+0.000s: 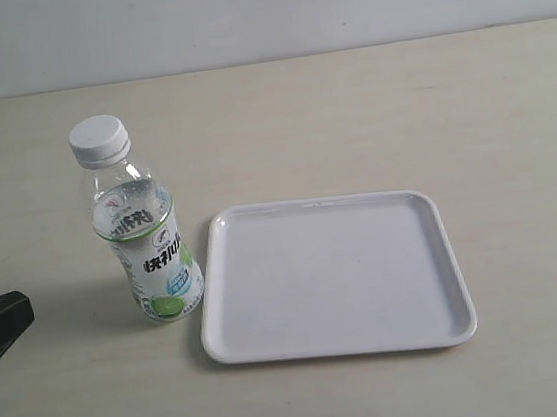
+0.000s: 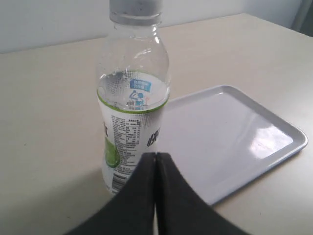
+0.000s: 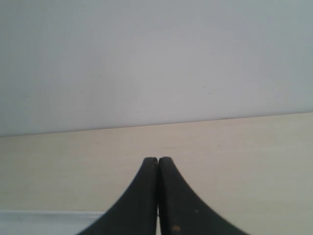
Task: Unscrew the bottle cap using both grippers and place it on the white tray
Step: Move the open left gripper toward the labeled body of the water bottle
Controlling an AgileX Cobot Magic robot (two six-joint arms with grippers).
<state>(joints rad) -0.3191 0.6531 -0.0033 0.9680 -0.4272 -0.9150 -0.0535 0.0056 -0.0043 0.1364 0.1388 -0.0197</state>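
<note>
Exterior view: the small clear plastic bottle with the white-and-green label (image 1: pixel 146 239) is being observed standing upright on the pale beige tabletop (image 1: pixel 348 110), its long axis vertical. The small white ribbed screw cap (image 1: pixel 100 140) is being carried on its neck, and the glossy white shallow tray (image 1: pixel 328 203) is lying just beside it with nothing on it. The black left gripper (image 1: pixel 4 318) is being shown only in part at the frame's left edge, near the bottle but apart from it. Left wrist view: the jaws are being held pressed together on nothing, and the bottle is standing directly ahead of the tips. Right wrist view: the black right gripper (image 3: pixel 157 159) is likewise being held clenched and empty, facing tabletop and grey wall (image 3: pixel 156 58), with the bottle out of sight. The left arm is being judged the nearer, and the cap is being judged to lie above its present line of approach.
</note>
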